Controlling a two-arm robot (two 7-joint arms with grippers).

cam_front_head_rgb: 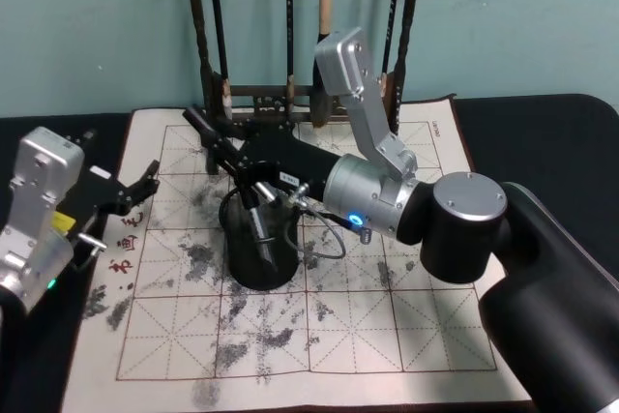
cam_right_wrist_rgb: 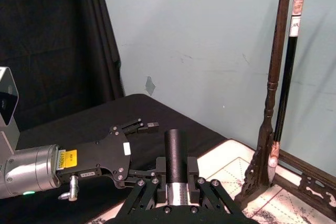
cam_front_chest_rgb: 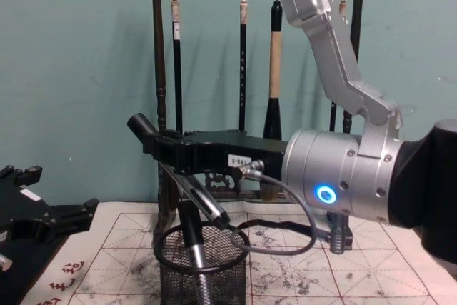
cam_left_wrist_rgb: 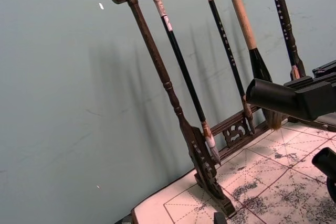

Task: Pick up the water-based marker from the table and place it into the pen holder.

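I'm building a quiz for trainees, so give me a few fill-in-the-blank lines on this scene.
The right gripper is ___ on the marker over the holder.
The left gripper, off to the left, is ___.
The holder stands on a cream ___.
Brushes hang from a wooden ___ behind it.
Missing: shut, open, mat, rack.

Black wire-mesh pen holder (cam_front_chest_rgb: 223, 278); dark wooden rack (cam_front_chest_rgb: 158, 91)

Black wire-mesh pen holder (cam_front_chest_rgb: 171, 283) upright on the table (cam_front_head_rgb: 406, 336) — black-capped, silver-barrelled marker (cam_front_chest_rgb: 191, 226) standing inside.
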